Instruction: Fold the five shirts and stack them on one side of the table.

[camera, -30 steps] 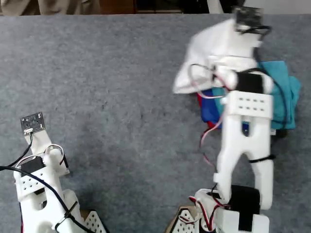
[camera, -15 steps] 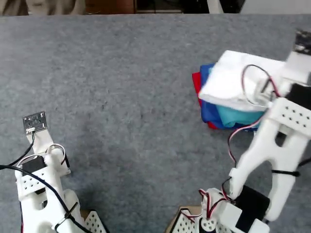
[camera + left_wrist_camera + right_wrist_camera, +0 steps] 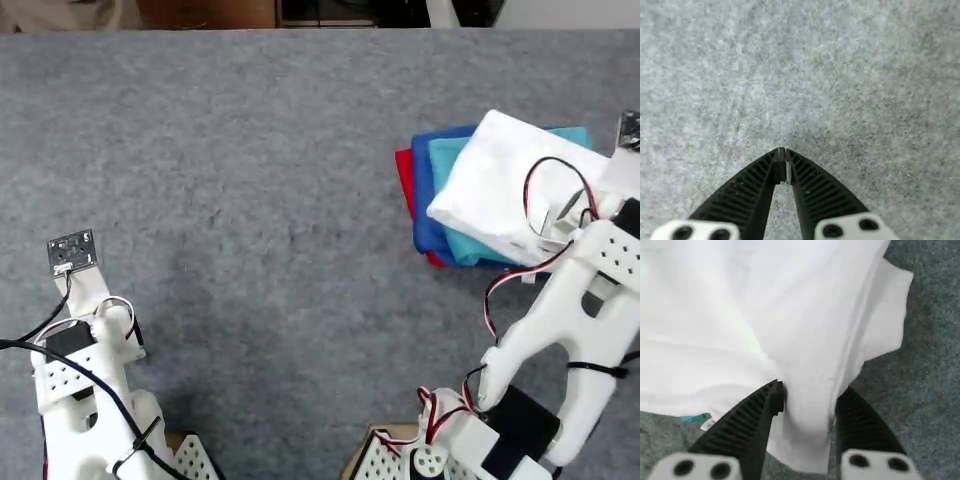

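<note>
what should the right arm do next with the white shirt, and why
Probably open the right pincer and let go. The white shirt already lies folded on top of the teal shirt, blue shirt and red shirt, yet a fold of it sits between the jaws.

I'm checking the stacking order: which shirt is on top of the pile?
The white shirt: it lies over the teal shirt, blue shirt and red shirt, whose edges stick out beneath it.

Overhead down on table (image 3: 250,150), wrist views close, right shares white shirt (image 3: 500,185)
</note>
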Robot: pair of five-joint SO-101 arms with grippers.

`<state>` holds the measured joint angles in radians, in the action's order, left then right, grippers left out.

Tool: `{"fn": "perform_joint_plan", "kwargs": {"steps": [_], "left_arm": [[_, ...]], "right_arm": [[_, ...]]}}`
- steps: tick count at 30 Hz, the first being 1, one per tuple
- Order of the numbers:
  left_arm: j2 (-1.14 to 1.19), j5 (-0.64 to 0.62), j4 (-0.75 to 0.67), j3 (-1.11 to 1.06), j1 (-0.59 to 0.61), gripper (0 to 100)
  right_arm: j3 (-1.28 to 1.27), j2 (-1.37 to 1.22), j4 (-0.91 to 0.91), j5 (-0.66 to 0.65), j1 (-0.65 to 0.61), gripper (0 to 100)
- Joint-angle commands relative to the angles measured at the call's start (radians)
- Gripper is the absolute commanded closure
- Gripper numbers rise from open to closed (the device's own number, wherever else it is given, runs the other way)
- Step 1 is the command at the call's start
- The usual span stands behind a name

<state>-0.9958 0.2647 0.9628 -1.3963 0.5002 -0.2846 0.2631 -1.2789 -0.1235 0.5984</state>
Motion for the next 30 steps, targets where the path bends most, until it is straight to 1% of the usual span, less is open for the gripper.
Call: {"fn": "perform_joint_plan", "kwargs": {"steps": [1, 3, 6, 9, 13, 14, 16, 21, 24, 28, 30], "left_arm": [[-0.015, 0.002, -0.006, -0.003, -0.011, 98], [-0.015, 0.003, -0.006, -0.005, -0.012, 98], [-0.015, 0.003, -0.006, -0.005, -0.015, 98], [-0.015, 0.003, -0.003, -0.006, -0.008, 98], [-0.015, 0.003, 0.014, -0.002, -0.009, 98], [-0.015, 0.003, 0.014, -0.002, -0.009, 98], [-0.015, 0.003, 0.014, -0.002, -0.009, 98], [-0.015, 0.003, 0.014, -0.003, -0.008, 98], [-0.015, 0.003, 0.011, -0.005, -0.008, 98], [-0.015, 0.008, 0.009, -0.002, -0.018, 98], [-0.015, 0.055, 0.009, 0.002, -0.038, 98]], "right_arm": [[0.039, 0.047, -0.028, -0.037, 0.03, 44.4], [0.084, 0.047, -0.068, -0.021, 0.041, 45.6], [0.16, 0.047, -0.164, 0.006, 0.041, 55.6], [0.217, 0.047, -0.221, 0.017, 0.038, 72.0], [0.263, 0.039, -0.209, 0.021, 0.036, 98.2], [0.268, 0.039, -0.192, 0.021, 0.033, 99.8], [0.269, 0.042, -0.158, 0.038, 0.021, 95.6], [0.263, 0.039, -0.075, 0.098, -0.001, 95.2], [0.271, 0.047, -0.109, 0.1, -0.027, 95.2], [0.312, 0.062, -0.224, 0.092, -0.065, 95.2], [0.328, 0.091, -0.278, 0.086, -0.081, 95.2]]}}
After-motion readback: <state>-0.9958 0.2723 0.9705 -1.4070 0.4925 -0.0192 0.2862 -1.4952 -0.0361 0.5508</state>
